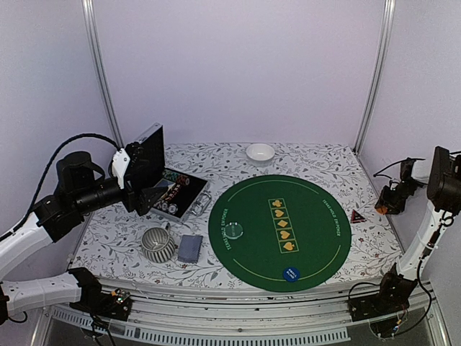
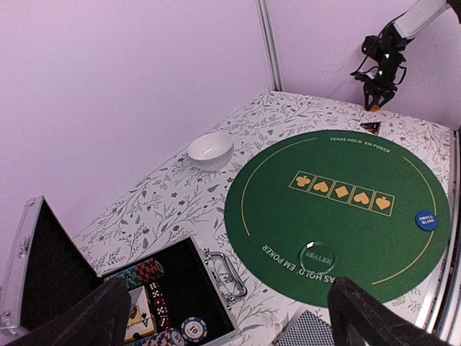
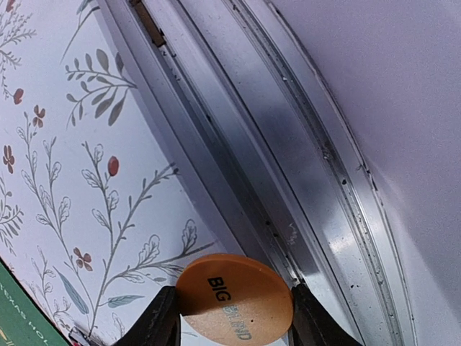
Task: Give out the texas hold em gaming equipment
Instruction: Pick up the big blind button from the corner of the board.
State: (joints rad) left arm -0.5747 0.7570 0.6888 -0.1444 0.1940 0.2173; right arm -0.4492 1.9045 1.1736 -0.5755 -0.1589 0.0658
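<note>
My right claw [image 1: 387, 200] pinches the orange button [image 3: 234, 303] marked BIG BLIND by its rim, one finger [image 3: 160, 321] on each side; the frame's bottom cuts off the disc's lower edge and the last letters print faintly; it hangs over the flowered cloth [image 3: 86, 180] beside the table's metal rail [image 3: 288, 166], at the right edge; from overhead the button shows small and orange in my grip. The red triangular marker [image 1: 358, 216] lies on the cloth just off the right rim of the green mat [image 1: 317, 231]; on the mat sit the blue button [image 1: 291, 274] at the near edge and the clear dealer button [image 1: 234, 230] toward the left. My left claw [image 2: 229, 317] is spread wide above the open case [image 2: 180, 288], its fingertips cut by the frame; chips [image 2: 193, 330] and dice show inside, partly hidden. The deck of cards [image 1: 190, 248] lies beside the ribbed mug [image 1: 158, 244], left of the mat; the white bowl [image 1: 260, 152] stands at the far edge.
</note>
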